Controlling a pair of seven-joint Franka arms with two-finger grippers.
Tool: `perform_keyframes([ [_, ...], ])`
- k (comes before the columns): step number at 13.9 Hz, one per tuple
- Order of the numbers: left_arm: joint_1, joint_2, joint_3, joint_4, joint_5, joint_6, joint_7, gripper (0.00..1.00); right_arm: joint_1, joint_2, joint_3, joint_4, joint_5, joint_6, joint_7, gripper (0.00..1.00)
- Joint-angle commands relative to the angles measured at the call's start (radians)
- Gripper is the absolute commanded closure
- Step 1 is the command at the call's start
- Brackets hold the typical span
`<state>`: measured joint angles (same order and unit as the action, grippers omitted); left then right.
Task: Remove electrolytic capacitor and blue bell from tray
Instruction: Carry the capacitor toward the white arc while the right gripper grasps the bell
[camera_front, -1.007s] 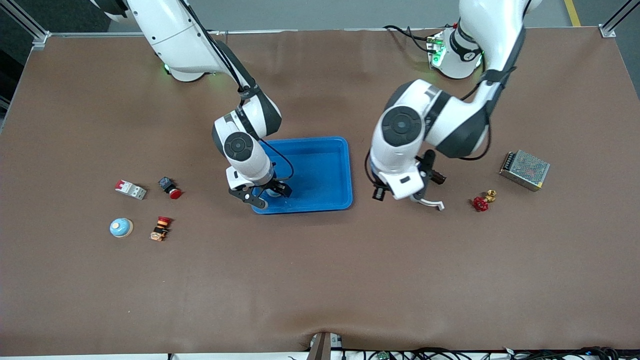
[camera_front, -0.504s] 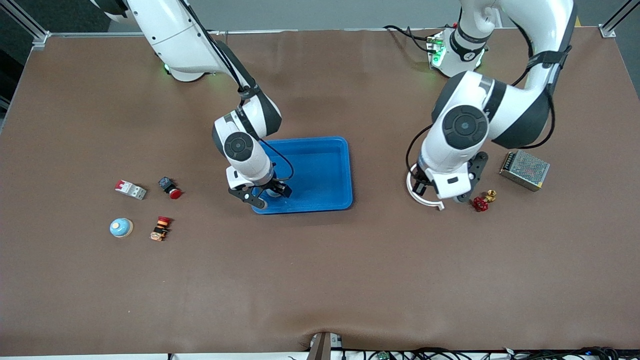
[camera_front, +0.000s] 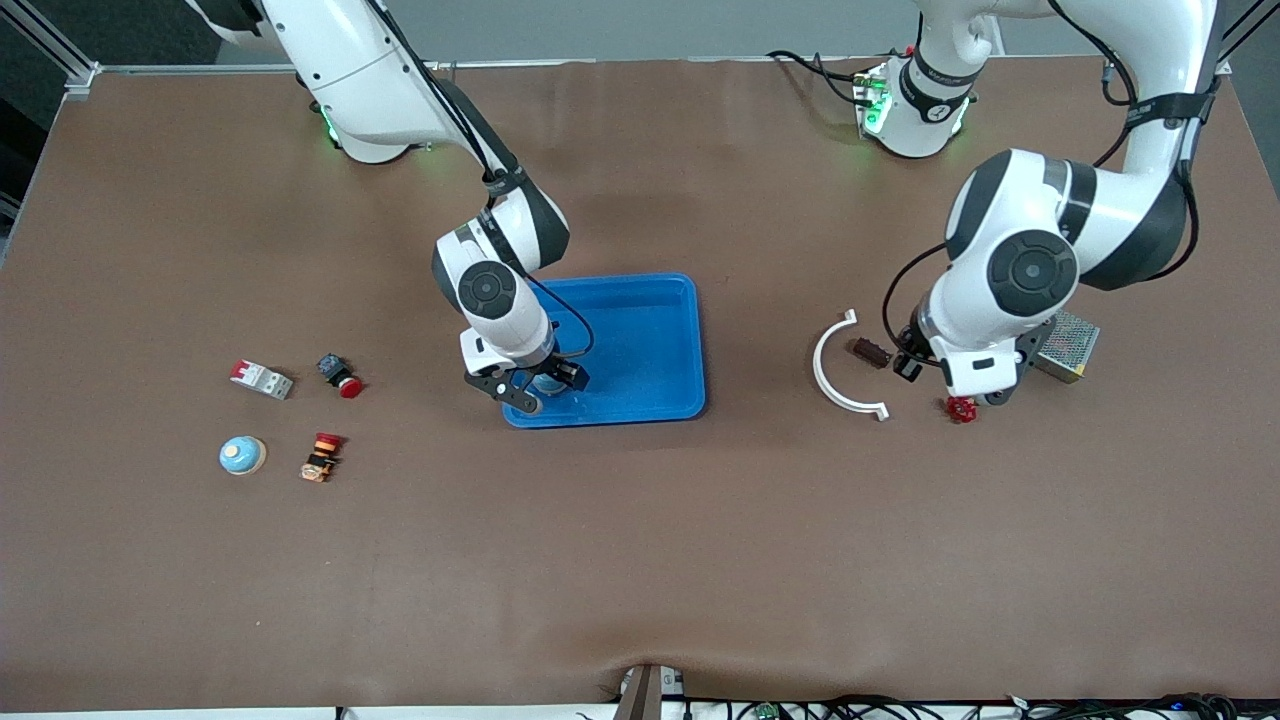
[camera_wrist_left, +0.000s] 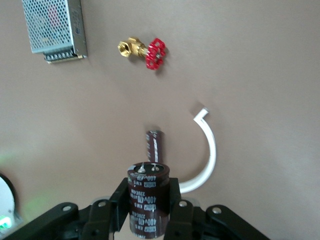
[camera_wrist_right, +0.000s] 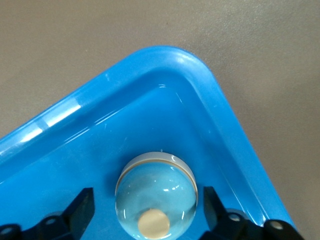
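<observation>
A wide brown surface (camera_front: 640, 560) carries everything, with most of its nearer half bare. The blue tray (camera_front: 650, 300) sits mid-surface, and the job looks about half done: the left hand (camera_wrist_left: 149, 210) is pinching the dark capacitor (camera_wrist_left: 148, 197) by its body, already outside the tray, over the surface beside a white curved clip (camera_front: 835, 375), a small brown cylinder (camera_front: 870, 352) and a red-handled brass valve (camera_wrist_left: 147, 51). It is not yet set down. The blue bell (camera_wrist_right: 156, 194) is in the tray, in the corner nearest the camera at the right arm's end, close to two raised rims. The right hand (camera_wrist_right: 145, 207) is low over it, fingers (camera_wrist_right: 80, 210) spread on either side of the dome without touching it. Lifting it straight up clears the rim; open surface lies just in front of the tray. Toward the right arm's end lie another blue bell (camera_front: 242, 455), two red push buttons (camera_front: 340, 375) (camera_front: 322, 456) and a small breaker (camera_front: 261, 379). A metal mesh box (camera_wrist_left: 54, 27) lies near the valve.
</observation>
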<state>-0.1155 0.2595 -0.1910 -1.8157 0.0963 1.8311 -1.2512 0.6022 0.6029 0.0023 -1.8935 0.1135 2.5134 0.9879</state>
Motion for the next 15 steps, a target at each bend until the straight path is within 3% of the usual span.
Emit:
perform_keyframes([
  [1, 0.020, -0.054, -0.004, -0.068, -0.017, 0.004, 0.090, 1.00, 0.011, 0.001, -0.007, 0.005, -0.008, 0.005, 0.020, 0.36],
  [3, 0.049, -0.055, -0.005, -0.074, -0.015, 0.004, 0.137, 1.00, 0.011, 0.001, -0.007, 0.005, -0.008, 0.005, 0.020, 0.59],
  [5, 0.057, -0.055, -0.004, -0.088, -0.015, 0.004, 0.182, 1.00, 0.010, 0.000, -0.007, 0.005, -0.006, 0.001, 0.021, 0.90],
  [6, 0.069, -0.055, -0.004, -0.088, -0.014, 0.004, 0.194, 1.00, 0.007, 0.000, -0.007, 0.007, -0.005, -0.002, 0.021, 1.00],
  [8, 0.088, -0.049, -0.004, -0.088, -0.009, 0.007, 0.223, 1.00, -0.010, -0.005, -0.007, 0.027, -0.003, -0.022, 0.009, 1.00],
  [12, 0.105, -0.037, -0.004, -0.085, -0.003, 0.023, 0.251, 1.00, -0.073, -0.015, -0.007, 0.192, -0.002, -0.334, 0.000, 1.00],
  [15, 0.131, -0.020, -0.002, -0.086, -0.001, 0.031, 0.308, 1.00, -0.137, -0.035, -0.007, 0.218, -0.002, -0.438, -0.127, 1.00],
])
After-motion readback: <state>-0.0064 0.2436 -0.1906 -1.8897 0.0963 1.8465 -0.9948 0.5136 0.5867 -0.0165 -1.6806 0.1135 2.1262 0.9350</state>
